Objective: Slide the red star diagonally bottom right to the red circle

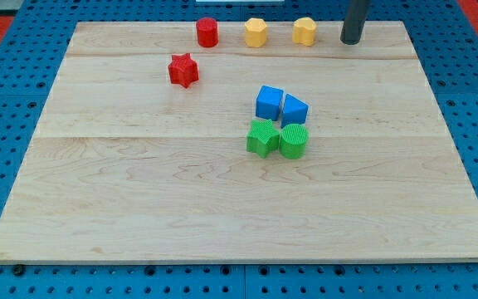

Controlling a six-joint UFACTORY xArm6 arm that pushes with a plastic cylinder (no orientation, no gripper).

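Note:
The red star (183,70) lies on the wooden board at the upper left of centre. The red circle (207,32), a short cylinder, stands near the board's top edge, up and to the right of the star, a small gap apart. My tip (352,39) is at the view's top right, near the board's top edge, far to the right of both red blocks and touching no block.
Two yellow blocks (256,32) (304,31) stand along the top edge between the red circle and my tip. Two blue blocks (269,102) (294,109) and two green blocks (261,137) (293,140) cluster near the board's (139,199) centre.

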